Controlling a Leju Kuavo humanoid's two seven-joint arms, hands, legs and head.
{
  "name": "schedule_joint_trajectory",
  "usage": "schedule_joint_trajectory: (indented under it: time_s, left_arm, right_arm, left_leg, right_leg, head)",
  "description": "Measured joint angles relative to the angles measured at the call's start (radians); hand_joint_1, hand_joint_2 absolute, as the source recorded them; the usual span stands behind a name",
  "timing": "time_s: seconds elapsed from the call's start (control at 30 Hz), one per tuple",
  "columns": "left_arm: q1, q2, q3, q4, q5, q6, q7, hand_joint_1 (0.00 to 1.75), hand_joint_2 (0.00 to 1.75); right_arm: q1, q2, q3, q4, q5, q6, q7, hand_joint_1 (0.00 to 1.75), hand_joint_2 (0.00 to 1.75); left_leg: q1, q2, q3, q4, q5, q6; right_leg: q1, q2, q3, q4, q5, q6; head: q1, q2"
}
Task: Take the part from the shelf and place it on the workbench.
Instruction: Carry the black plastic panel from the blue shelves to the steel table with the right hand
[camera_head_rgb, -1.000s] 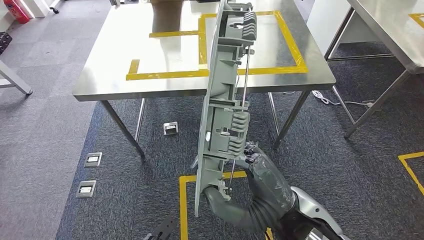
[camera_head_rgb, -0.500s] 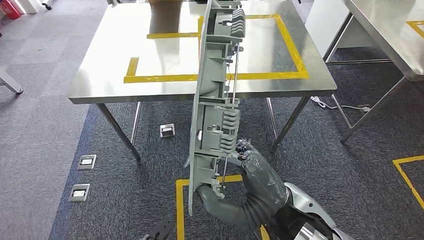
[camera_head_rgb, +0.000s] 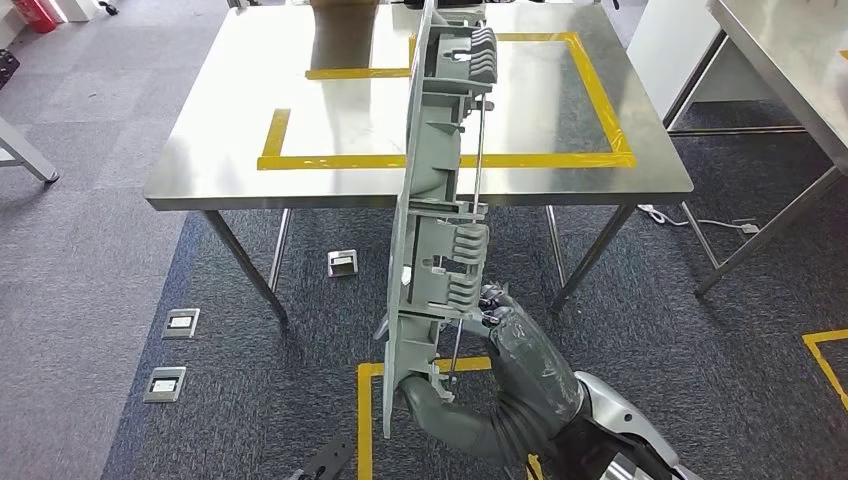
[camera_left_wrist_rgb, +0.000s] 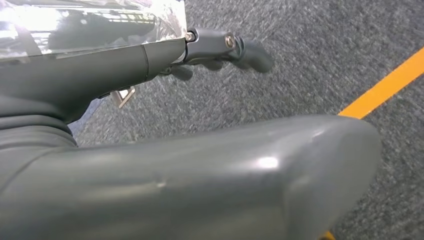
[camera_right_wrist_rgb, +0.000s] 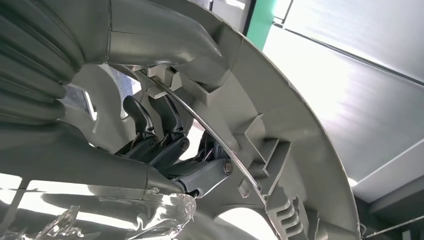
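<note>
1. The part (camera_head_rgb: 440, 190) is a long, ribbed grey plastic panel with thin metal rods, held nearly upright in front of the shiny steel workbench (camera_head_rgb: 330, 120).
2. The right hand (camera_head_rgb: 500, 345) grips its lower end, dark fingers (camera_right_wrist_rgb: 155, 130) curled around a rod.
3. The left hand (camera_left_wrist_rgb: 220, 47) hangs over grey carpet, fingers loosely bent, holding nothing.
4. Compared with half a second back, the whole view has shifted; the grip looks unchanged.
5. Yellow tape (camera_head_rgb: 450, 160) outlines a rectangle on the workbench; floor sockets (camera_head_rgb: 184, 322) dot the carpet.
</note>
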Motion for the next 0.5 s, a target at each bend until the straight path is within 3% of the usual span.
schedule_joint_trajectory:
  time_s: [0.07, 0.17, 0.2, 0.23, 0.33, 0.37, 0.5]
  left_arm:
    - [0.000, 0.000, 0.000, 0.000, -0.001, 0.001, -0.001, 0.00, 1.75]
    - [0.004, 0.002, 0.000, 0.000, -0.003, 0.001, -0.003, 0.00, 1.75]
    - [0.006, 0.003, 0.000, 0.001, -0.003, 0.000, -0.003, 0.00, 1.75]
    - [0.008, 0.004, 0.000, 0.002, -0.003, 0.000, -0.003, 0.00, 1.75]
    - [0.008, 0.006, 0.000, 0.003, -0.003, 0.000, -0.003, 0.00, 1.75]
    - [0.007, 0.006, 0.000, 0.003, -0.003, -0.001, -0.003, 0.00, 1.75]
    - [0.007, 0.007, 0.000, 0.003, -0.003, -0.002, -0.002, 0.00, 1.75]
  right_arm:
    - [0.000, 0.000, 0.000, 0.000, 0.002, -0.002, 0.000, 1.75, 1.75]
    - [0.002, 0.001, 0.001, 0.000, 0.004, -0.004, -0.001, 1.75, 1.75]
    - [0.004, 0.001, 0.002, 0.000, 0.005, -0.004, 0.000, 1.75, 1.75]
    - [0.006, 0.001, 0.003, 0.000, 0.005, -0.004, 0.000, 1.75, 1.75]
    - [0.009, 0.001, 0.005, 0.000, 0.005, -0.004, -0.001, 1.75, 1.75]
    - [0.008, 0.001, 0.005, 0.000, 0.005, -0.004, -0.001, 1.75, 1.75]
    - [0.009, 0.001, 0.004, 0.000, 0.005, -0.004, -0.002, 1.75, 1.75]
  left_leg:
    - [0.000, 0.002, -0.015, 0.041, -0.028, -0.007]
    - [0.003, 0.004, -0.101, 0.220, -0.102, -0.019]
    - [0.005, 0.004, -0.125, 0.260, -0.105, -0.023]
    - [0.007, 0.004, -0.134, 0.265, -0.087, -0.029]
    - [0.014, 0.009, -0.081, 0.112, 0.027, -0.044]
    - [0.015, 0.011, -0.058, 0.063, 0.044, -0.043]
    - [0.013, 0.007, -0.039, 0.021, 0.027, -0.010]
  right_leg:
    - [-0.007, -0.003, 0.015, -0.016, 0.000, -0.004]
    - [-0.012, -0.005, 0.033, -0.023, -0.007, -0.008]
    - [-0.014, -0.005, 0.037, -0.022, -0.011, -0.007]
    - [-0.016, -0.004, 0.042, -0.020, -0.017, -0.005]
    - [-0.023, -0.002, 0.060, -0.005, -0.040, 0.012]
    - [-0.022, -0.001, 0.062, 0.001, -0.046, 0.018]
    - [-0.019, -0.002, 0.052, 0.008, -0.052, 0.037]
  head:
    - [-0.004, 0.000]
    - [-0.012, 0.000]
    - [-0.013, 0.000]
    - [-0.013, 0.000]
    - [-0.018, 0.000]
    - [-0.021, 0.000]
    - [-0.018, 0.000]
